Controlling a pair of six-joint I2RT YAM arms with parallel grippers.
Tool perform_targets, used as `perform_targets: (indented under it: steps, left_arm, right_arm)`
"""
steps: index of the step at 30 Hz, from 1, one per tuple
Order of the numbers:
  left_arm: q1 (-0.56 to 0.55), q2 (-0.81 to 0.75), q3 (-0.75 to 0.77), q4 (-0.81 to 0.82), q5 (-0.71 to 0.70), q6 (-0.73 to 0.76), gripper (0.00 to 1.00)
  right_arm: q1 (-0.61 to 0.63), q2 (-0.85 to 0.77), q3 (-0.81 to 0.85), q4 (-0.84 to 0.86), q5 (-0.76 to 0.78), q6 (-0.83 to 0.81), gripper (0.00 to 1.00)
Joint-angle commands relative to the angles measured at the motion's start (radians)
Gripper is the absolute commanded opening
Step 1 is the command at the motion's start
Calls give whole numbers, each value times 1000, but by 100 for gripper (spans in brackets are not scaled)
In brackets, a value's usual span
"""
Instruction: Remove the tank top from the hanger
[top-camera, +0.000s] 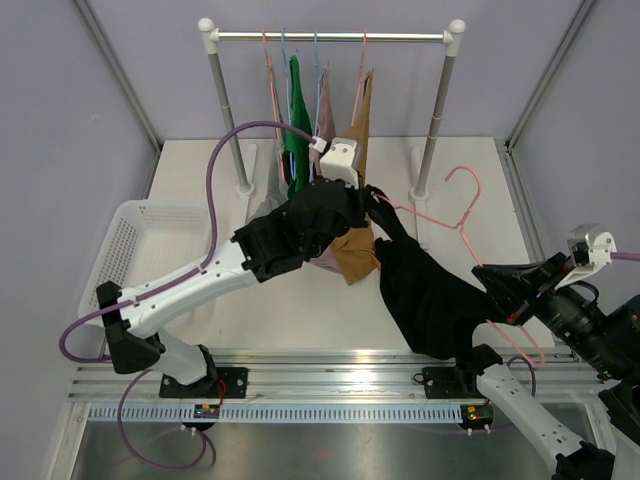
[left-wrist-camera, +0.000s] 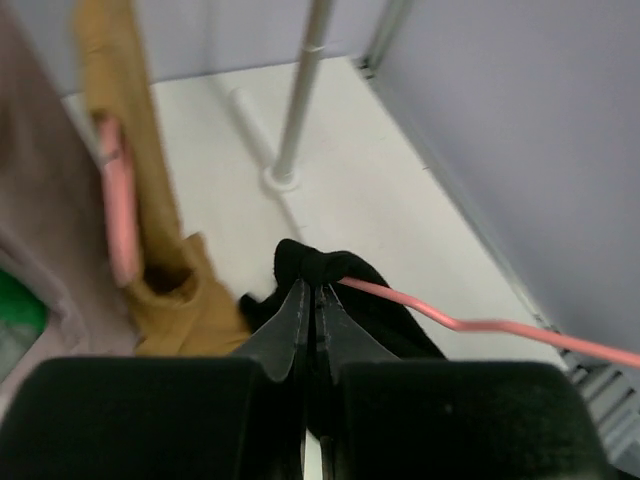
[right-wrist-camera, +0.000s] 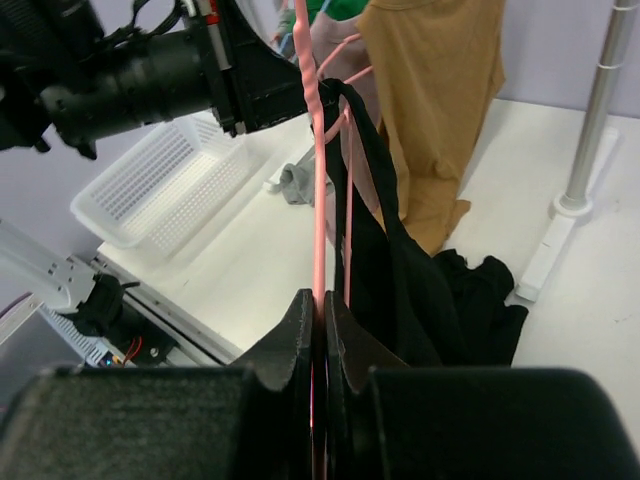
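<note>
From above, the left gripper (top-camera: 372, 194) reaches over the middle of the table (top-camera: 290, 310) in front of the clothes rack (top-camera: 330, 37), its fingers pressed together on the upper strap end of the black tank top (top-camera: 425, 295). The top sags from that grip towards the right gripper (top-camera: 478, 270), its bulk drooping near the front rail. The right gripper is clamped on the wire of the pink hanger (top-camera: 472, 205), whose hook points away towards the rack's right post. A green garment (top-camera: 297, 140) and a mustard top (top-camera: 352, 255) hang on the rack just behind the left gripper, and a white basket (top-camera: 120, 215) sits at the table's left. In the left wrist view the two fingers meet with a fold of black fabric pinched at their tips; the hanger wire leaves the fold to the right, and the mustard top hangs close on the left. In the right wrist view the fingers are squeezed on the hanger wire, with the tank top draped just to the right of it, a strap looped over the hanger, and the left arm close behind.
</note>
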Motion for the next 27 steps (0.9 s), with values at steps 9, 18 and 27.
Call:
perform_targets:
  steps: [9,18,27]
  left_arm:
    - [155,-273,-232,-143,-107,-186,0]
    - [30,-473,-606,217,396,-42,0]
    - [-10,-487,-733,160,271,-116,0]
  right_arm:
    - [-2,-140,-75,127,-217,-60,0]
    - [-2,-245,-558,987,-90,176,0]
    - [-2,-15,-646,1532,114,124,0]
